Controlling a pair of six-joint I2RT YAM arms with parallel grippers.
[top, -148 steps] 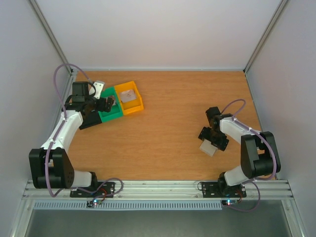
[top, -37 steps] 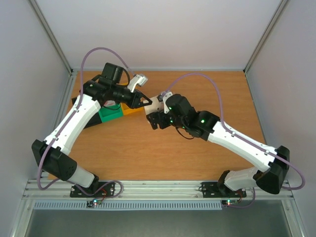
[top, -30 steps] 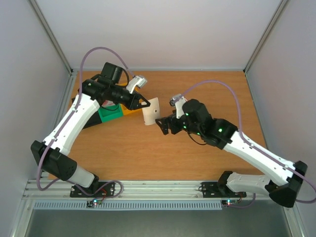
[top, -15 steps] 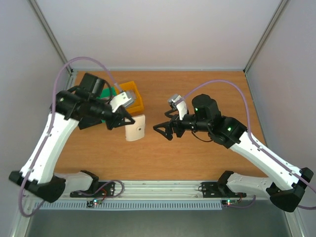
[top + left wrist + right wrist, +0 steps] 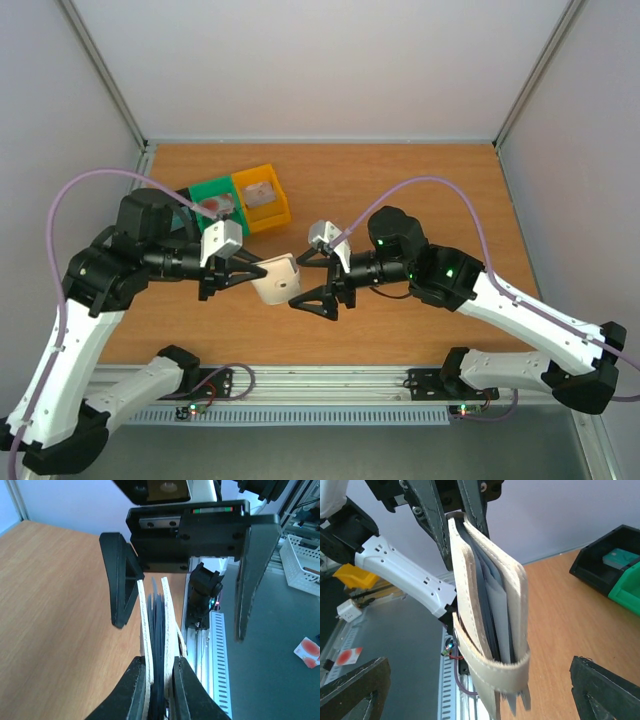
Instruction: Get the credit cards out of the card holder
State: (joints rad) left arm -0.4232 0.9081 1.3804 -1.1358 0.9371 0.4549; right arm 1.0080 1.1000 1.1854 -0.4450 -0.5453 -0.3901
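The card holder (image 5: 275,282) is held in the air above the surface (image 5: 400,190), between the two arms, folded shut and turned edge-on. It is clamped near one end by the left fingers (image 5: 135,690), which are pressed tight on its two pale, stitched flaps. The right fingers (image 5: 352,690) are spread wide and grasp nothing. In the left wrist view they are seen astride the holder's free end, but whether one of them touches it cannot be told. The credit cards (image 5: 158,625) are inside, their thin dark edges packed between the flaps, and none is drawn out yet. A band (image 5: 490,672) is wrapped round the end nearest the right wrist camera.

Several faults can be expected from here. If the right fingers are closed where they stand, the whole holder is likely to be pinched rather than a single card. A pull could then drag it out of the left grip, which is taken on only a small part of it. The cards' way out may be barred by the band. Because the holder is carried clear of the surface, a loosened card that is not gripped could slip out and fall.
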